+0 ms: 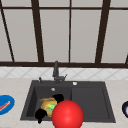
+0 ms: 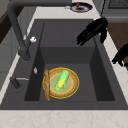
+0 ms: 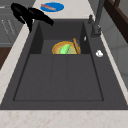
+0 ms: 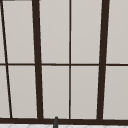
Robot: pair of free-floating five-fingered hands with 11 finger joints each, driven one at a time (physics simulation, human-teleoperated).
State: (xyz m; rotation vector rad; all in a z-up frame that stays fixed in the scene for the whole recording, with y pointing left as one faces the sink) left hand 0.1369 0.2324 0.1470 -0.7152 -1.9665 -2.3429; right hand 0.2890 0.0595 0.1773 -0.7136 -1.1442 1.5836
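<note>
The left hand (image 1: 40, 114) and right hand (image 1: 58, 97) are hovering with fingers released near the front edge of the sink with the plate (image 2: 72, 87) holding corn (image 2: 61, 80).

Landmark: sink basin (image 2: 67, 56), dark, sunken.

Bowl (image 2: 72, 86): round, shallow, tan-brown with a yellow rim, sitting upright and flat on the basin floor, toward the faucet-side wall. In the front view the bowl (image 1: 45, 105) is showing partly behind a black hand.

Corn cob (image 2: 61, 79): green-yellow, elongated, lying inside the bowl, resting at a slant across its middle. From the right side view the corn cob (image 3: 65, 48) is pointing toward the basin's near wall.

Wooden stick-like piece (image 2: 46, 85): thin, brown, lying along the bowl's edge on the faucet side, touching the rim; what it is cannot be told.
</note>
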